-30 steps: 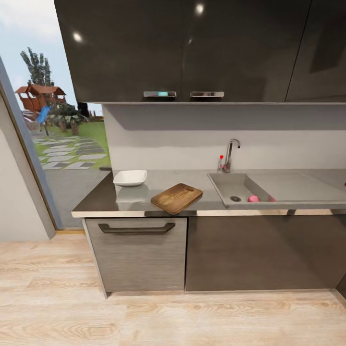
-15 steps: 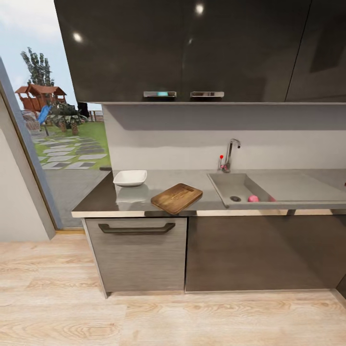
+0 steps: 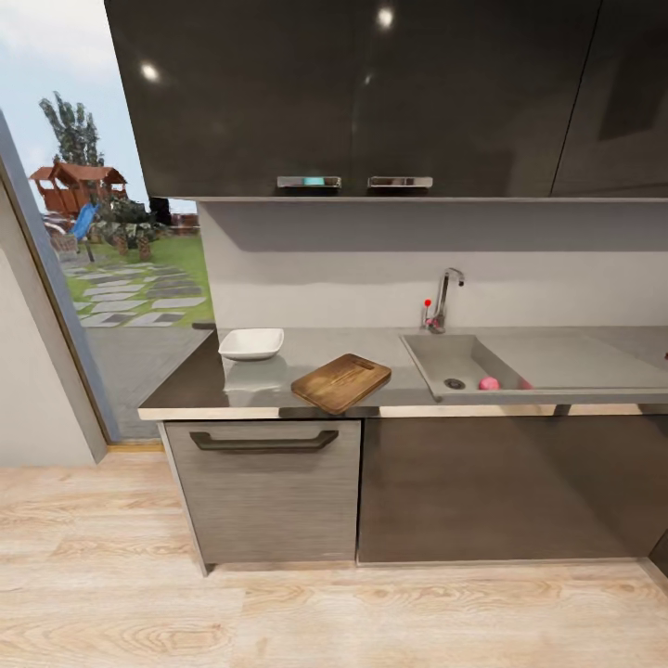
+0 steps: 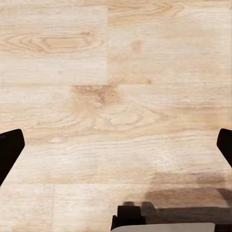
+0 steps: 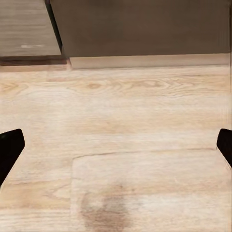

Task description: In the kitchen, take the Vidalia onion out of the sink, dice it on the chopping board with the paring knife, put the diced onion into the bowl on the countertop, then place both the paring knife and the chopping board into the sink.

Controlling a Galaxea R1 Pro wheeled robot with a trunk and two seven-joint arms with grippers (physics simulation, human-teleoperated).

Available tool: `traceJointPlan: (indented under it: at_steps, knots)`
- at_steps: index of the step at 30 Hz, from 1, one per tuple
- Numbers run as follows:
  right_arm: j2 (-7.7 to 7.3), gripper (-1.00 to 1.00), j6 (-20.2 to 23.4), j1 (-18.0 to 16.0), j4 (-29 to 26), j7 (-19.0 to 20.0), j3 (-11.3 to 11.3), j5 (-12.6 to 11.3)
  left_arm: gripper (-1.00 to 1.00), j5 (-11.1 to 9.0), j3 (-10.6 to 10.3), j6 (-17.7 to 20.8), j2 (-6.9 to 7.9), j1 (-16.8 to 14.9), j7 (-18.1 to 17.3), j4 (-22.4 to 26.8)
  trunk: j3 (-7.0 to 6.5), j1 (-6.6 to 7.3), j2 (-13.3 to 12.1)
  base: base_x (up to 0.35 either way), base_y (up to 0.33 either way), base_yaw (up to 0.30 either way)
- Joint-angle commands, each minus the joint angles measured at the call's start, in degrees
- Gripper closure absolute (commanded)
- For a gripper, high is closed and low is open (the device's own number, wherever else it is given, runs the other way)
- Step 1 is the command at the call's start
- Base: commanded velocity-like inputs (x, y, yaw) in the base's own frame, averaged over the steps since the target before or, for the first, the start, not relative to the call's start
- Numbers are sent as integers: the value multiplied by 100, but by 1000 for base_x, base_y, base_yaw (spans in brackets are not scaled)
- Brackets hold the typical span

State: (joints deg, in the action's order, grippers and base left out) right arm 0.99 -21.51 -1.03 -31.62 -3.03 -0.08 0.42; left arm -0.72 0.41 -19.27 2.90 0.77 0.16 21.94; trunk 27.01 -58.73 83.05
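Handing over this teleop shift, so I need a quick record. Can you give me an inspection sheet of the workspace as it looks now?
Surface: grey countertop, over dark cabinets.
Job's things: chopping board near front edge; white bowl beside it; Vidalia onion in sink by the drain. Paring knife: nothing seen.
Clutter: nothing seen.
Grippers: left gripper and right gripper open, over wooden floor.
Cables: nothing seen.
Surroundings: tap, garden outside.

The chopping board [image 3: 340,381] looked wooden, the countertop [image 3: 315,357] shiny grey, the upper cabinets [image 3: 371,93] glossy, the floor [image 3: 278,612] pale wood.
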Motion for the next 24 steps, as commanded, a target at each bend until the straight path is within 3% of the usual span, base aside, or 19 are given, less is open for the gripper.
traceJointPlan:
  at_steps: [1,4,8,13,15,17,21,22,24]
  knots:
    - [0,-100,-9,-3,-85,-28,-4,7,-100,-8,1,-7,0,2,2,10,5,0,3,0,0,0]
    - [-1,-100,13,-3,-398,-69,-7,9,-100,-10,-3,-7,0,2,2,10,5,0,3,0,0,0]
    - [3,-100,319,-3,-1406,-334,-6,10,-100,-9,-5,-7,0,2,2,15,5,0,3,0,0,0]
    - [10,-100,1503,-3,-2749,-640,3,11,-100,-12,-6,-7,0,2,2,23,5,0,3,0,0,0]
    - [7,-100,2350,-3,-3746,-725,6,15,-100,-15,1,-7,0,2,2,37,5,0,3,0,0,0]
    - [7,-100,2676,-3,-4186,-746,4,54,-100,-15,2,-9,0,2,2,45,5,0,3,0,0,0]
    - [43,-100,3376,-3,-5052,-775,7,511,-100,-15,-4,-14,0,2,2,62,5,0,3,0,0,0]
    - [101,-100,3648,-3,-5357,-790,10,774,-100,-16,-9,-14,-2,2,2,79,5,0,3,0,0,0]
    - [276,-100,3930,-3,-5692,-880,19,1068,-100,-16,-12,-15,-5,2,2,91,5,0,3,0,0,0]
